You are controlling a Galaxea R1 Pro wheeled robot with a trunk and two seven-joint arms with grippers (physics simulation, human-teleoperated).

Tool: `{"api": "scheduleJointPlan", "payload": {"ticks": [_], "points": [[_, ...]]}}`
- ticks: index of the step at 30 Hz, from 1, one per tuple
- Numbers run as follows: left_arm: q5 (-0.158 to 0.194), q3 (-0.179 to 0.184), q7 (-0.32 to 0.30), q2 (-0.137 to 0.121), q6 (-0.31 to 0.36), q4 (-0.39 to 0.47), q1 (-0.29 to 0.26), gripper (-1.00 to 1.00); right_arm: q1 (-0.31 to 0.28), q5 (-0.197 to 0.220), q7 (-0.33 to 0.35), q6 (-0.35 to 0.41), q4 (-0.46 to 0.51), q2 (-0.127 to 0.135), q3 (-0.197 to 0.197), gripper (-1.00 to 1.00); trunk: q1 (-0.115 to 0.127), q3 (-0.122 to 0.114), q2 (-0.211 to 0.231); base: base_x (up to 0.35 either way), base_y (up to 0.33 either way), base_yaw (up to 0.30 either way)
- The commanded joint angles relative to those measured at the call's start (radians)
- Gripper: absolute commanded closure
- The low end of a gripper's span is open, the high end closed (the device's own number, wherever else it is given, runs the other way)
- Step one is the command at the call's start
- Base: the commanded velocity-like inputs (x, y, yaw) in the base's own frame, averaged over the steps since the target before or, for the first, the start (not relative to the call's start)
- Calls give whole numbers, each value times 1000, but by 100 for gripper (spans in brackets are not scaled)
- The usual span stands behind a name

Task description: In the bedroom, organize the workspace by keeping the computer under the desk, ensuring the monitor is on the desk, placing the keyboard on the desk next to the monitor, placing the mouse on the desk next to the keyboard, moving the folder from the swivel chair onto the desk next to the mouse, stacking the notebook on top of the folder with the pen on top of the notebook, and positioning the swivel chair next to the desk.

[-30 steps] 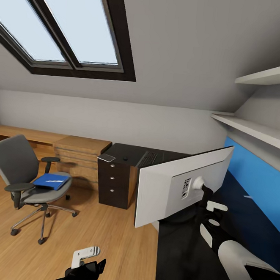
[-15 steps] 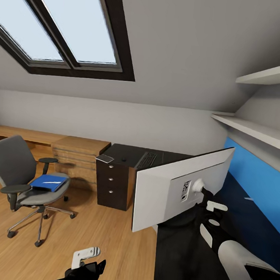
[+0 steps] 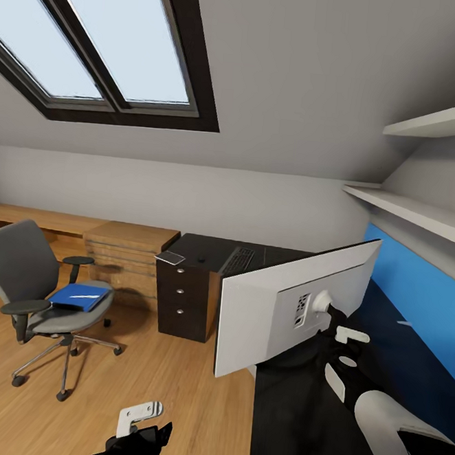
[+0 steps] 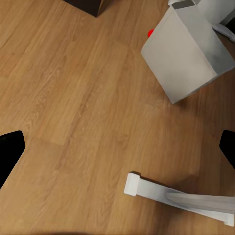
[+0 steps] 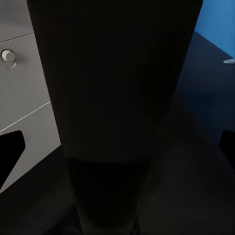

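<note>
White-shelled right arm (image 3: 390,421) reaches forward, fingers wide open at the monitor (image 3: 268,314) stand; left fingers (image 4: 11,152) hang apart.

Dark desk (image 3: 205,246) is carrying keyboard (image 3: 238,259), mouse (image 3: 201,258) and notebook (image 3: 170,257). Swivel chair (image 3: 26,286) is standing on wood floor (image 3: 172,381), holding blue folder (image 3: 78,296) on its seat.
</note>
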State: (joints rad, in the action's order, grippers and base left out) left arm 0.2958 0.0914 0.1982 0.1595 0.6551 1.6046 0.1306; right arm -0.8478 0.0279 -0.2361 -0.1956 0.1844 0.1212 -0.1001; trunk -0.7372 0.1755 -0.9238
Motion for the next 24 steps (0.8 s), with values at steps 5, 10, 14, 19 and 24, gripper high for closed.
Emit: {"api": "scheduleJointPlan", "payload": {"ticks": [5,10,14,19,24], "points": [[10,2,8,0,3,1,0,-100,-1,3,1,-6,-1,0,-4,-100,0,1,-1,51,0,0],[10,2,9,0,3,1,0,-100,-1,3,1,-5,-1,0,-4,-100,0,1,-1,12,0,0],[10,2,9,0,3,1,0,-100,-1,3,1,-5,0,0,-4,-100,0,1,-1,3,0,0],[11,2,9,1,3,1,0,-100,-1,3,0,-6,-2,0,-4,-100,0,1,-1,0,0,0],[11,2,9,0,3,1,0,-100,-1,3,0,-5,-2,0,-4,100,0,1,-1,0,0,0]]}}
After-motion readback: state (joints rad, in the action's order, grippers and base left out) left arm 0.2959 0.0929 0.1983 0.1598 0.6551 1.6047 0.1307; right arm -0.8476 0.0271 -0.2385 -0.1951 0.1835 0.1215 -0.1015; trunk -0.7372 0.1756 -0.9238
